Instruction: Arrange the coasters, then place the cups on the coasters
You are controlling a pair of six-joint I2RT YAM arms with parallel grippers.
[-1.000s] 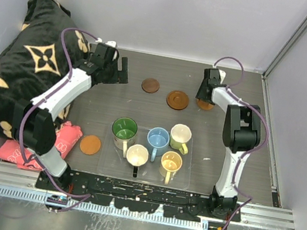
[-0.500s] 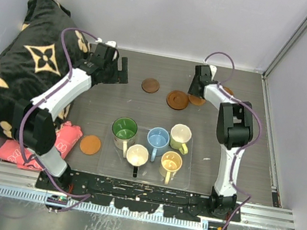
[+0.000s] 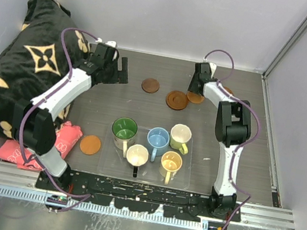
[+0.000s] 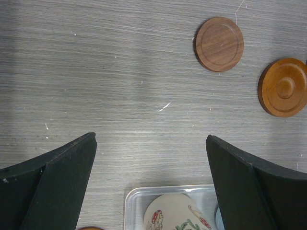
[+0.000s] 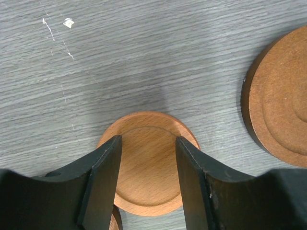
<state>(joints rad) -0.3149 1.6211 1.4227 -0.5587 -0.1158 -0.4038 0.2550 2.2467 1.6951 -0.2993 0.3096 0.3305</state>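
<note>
My right gripper (image 3: 196, 89) stands part-open at the table's back, with both fingertips on the top face of a light orange coaster (image 3: 195, 98) (image 5: 148, 167), which is wider than the gap. Beside it lie a brown ringed coaster (image 3: 177, 100) (image 5: 283, 110) and a dark flat coaster (image 3: 150, 85) (image 4: 219, 44). Another orange coaster (image 3: 90, 144) lies front left. My left gripper (image 3: 112, 70) (image 4: 149, 139) hangs open and empty. Green (image 3: 124, 129), blue (image 3: 158, 138), cream (image 3: 180, 134), white-inside (image 3: 137, 155) and yellow (image 3: 170, 163) cups stand together.
The cups stand on a clear plastic tray (image 3: 184, 177) near the front. A black patterned cloth (image 3: 25, 68) and a pink cloth (image 3: 63, 138) fill the left side. A sliver of another orange disc (image 3: 227, 91) shows behind the right arm. Walls enclose the table.
My right gripper slid left along the back of the table, and the light orange coaster under its fingertips came with it, up to the ringed coaster. The left arm stayed still.
</note>
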